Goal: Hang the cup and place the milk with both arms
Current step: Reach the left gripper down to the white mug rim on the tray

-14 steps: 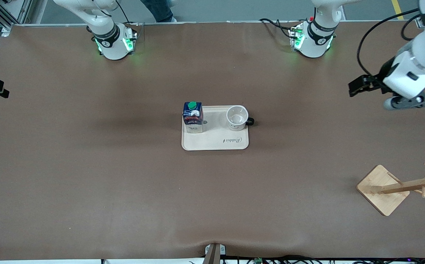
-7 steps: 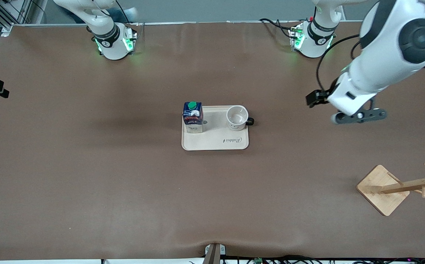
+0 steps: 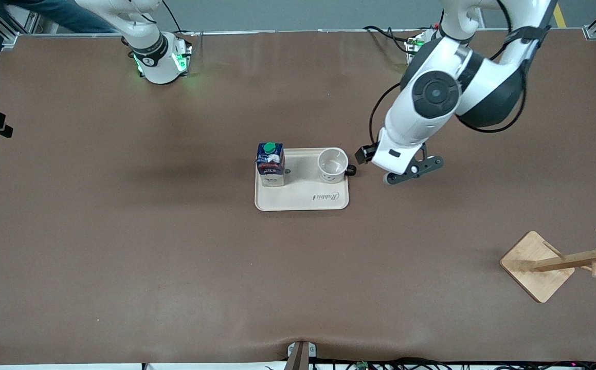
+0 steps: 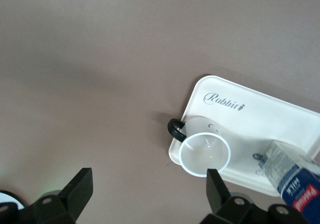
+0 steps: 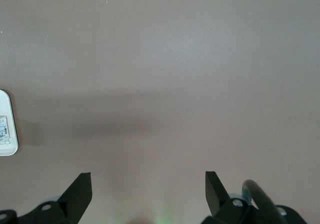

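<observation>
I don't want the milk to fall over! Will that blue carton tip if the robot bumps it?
It could. The milk stands upright and taller than it is wide, at the edge of the tray, so a push near its green cap would probably topple it. It looks like a box with flat sides, so it likely wouldn't roll.

I see the cup (image 3: 332, 164), a small white mug, standing upright and empty on a cream tray (image 3: 303, 200), its black handle (image 3: 351, 170) poking over the tray's edge toward the left arm's end. The milk (image 3: 270, 164), a dark-blue carton with a green cap, stands upright at the tray's corner toward the right arm's end.
</observation>
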`<state>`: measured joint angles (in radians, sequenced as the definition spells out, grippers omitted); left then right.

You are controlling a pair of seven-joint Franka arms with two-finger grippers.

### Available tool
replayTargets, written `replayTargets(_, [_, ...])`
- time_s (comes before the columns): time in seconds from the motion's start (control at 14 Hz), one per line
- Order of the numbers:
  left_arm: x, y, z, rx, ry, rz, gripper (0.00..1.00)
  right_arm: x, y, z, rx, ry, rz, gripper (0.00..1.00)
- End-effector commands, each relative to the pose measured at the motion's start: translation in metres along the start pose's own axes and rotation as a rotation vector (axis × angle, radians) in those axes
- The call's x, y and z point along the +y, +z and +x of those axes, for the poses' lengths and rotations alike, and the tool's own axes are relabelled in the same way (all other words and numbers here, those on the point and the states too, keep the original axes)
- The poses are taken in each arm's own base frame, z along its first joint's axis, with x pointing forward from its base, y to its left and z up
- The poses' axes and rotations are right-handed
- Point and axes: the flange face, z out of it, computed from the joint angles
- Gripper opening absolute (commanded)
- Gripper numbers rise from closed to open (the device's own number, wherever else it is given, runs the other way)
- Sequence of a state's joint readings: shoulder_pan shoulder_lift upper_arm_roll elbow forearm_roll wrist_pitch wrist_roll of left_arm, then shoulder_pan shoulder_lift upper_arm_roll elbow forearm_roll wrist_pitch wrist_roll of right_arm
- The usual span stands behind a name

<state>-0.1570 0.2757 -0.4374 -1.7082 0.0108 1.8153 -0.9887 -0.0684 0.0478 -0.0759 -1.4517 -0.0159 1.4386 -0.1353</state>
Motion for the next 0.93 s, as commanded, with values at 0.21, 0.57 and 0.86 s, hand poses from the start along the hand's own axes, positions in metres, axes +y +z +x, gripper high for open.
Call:
replayTargets(0.21, [0.021,0.071,-0.064,0.025,-0.298,-0.046,1.0,0.002,0.004,0.004,-0.008,-0.009,0.024,1.0])
replayTargets(0.57, [0.035,0.133,-0.098,0.016,-0.373,-0.095,1.0,0.001,0.007,0.007,-0.008,-0.017,0.023,1.0])
replayTargets(0.86, [0.048,0.171,-0.102,-0.022,-0.419,-0.109,0.91,0.0,0.007,0.007,-0.005,-0.019,0.021,1.0])
